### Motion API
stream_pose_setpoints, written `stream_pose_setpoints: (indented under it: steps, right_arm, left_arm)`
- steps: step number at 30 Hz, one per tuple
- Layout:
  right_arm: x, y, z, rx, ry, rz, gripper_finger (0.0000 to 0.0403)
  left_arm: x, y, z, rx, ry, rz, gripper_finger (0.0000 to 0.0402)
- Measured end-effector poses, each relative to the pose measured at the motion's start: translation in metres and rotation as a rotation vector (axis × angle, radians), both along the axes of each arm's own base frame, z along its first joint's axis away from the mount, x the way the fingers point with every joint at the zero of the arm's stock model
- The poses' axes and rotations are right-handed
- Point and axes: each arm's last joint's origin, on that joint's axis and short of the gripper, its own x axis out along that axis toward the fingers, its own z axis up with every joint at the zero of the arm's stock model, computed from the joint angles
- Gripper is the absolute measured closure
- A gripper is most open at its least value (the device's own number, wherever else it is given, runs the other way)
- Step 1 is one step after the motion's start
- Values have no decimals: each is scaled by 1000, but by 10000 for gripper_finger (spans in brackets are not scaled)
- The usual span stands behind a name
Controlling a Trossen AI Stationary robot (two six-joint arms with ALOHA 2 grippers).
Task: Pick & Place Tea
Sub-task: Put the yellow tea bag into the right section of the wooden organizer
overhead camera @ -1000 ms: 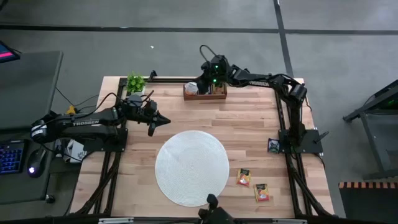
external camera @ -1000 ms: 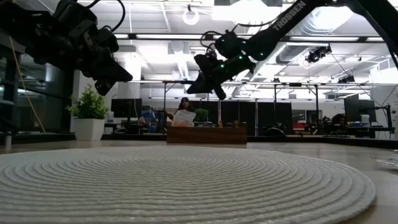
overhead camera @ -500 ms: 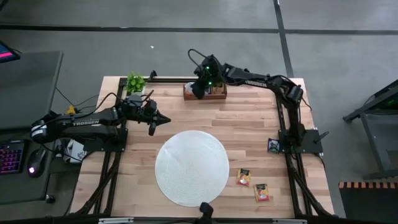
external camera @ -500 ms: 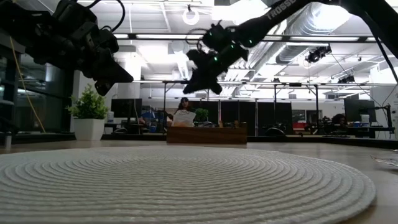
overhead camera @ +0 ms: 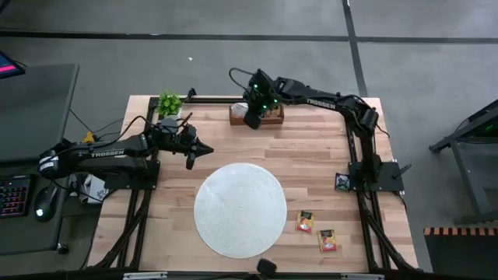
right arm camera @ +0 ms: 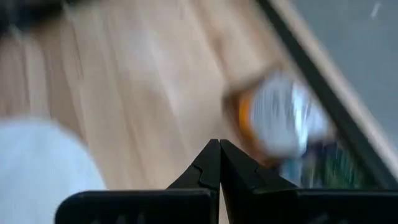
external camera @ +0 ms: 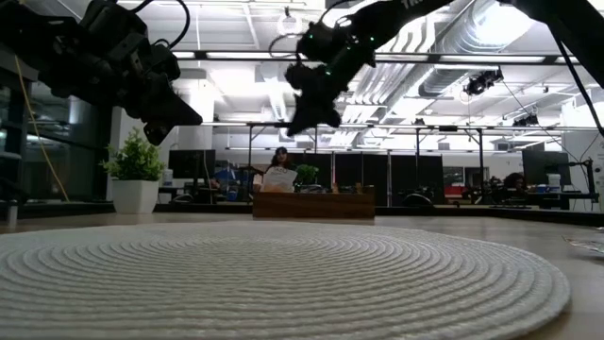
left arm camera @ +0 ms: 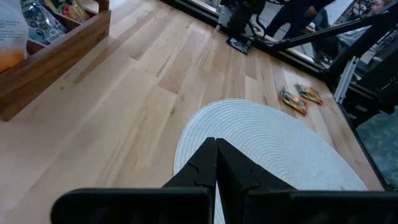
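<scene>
Right hand (overhead camera: 253, 120), fingers together and empty, hangs over the tray (overhead camera: 268, 118) at the table's far edge; left hand (overhead camera: 204, 149), also closed, waits beside the mat (overhead camera: 240, 209). Loose sachets (overhead camera: 304, 222) lie near the mat, well apart from either hand. Judged step: between placements; next, reach for a sachet.

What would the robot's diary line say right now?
right gripper: shut, over tray | left gripper: shut, waiting beside mat | loose sachets on table

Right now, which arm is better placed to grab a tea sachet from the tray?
Probably the right. Its gripper hangs at the tray, fingers shut. The left gripper waits, shut, off the mat's left edge, farther away.
</scene>
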Motion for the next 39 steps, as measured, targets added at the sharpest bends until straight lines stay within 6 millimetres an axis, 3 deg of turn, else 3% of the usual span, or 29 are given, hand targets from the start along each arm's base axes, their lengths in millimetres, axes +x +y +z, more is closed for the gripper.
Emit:
stream_pose_setpoints:
  steps: [6,11,18,23,27,33,39]
  right_arm:
    - [-19,28,-18,52,349,97,403]
    - [-28,52,-19,89,490,135,403]
    - [-70,91,-8,133,497,64,403]
    - [-108,120,-7,153,352,-41,403]
    - [-138,146,-13,178,341,-106,403]
    - [-177,198,-18,253,327,-62,403]
    - [-206,247,-33,340,322,-30,403]
  left_arm:
    - [0,0,0,0,0,0,401]
    - [0,0,0,0,0,0,401]
    - [0,0,0,0,-1,0,401]
    - [0,0,0,0,0,1,401]
    - [0,0,0,1,0,2,401]
    - [0,0,0,2,0,5,401]
    - [0,0,0,2,0,5,401]
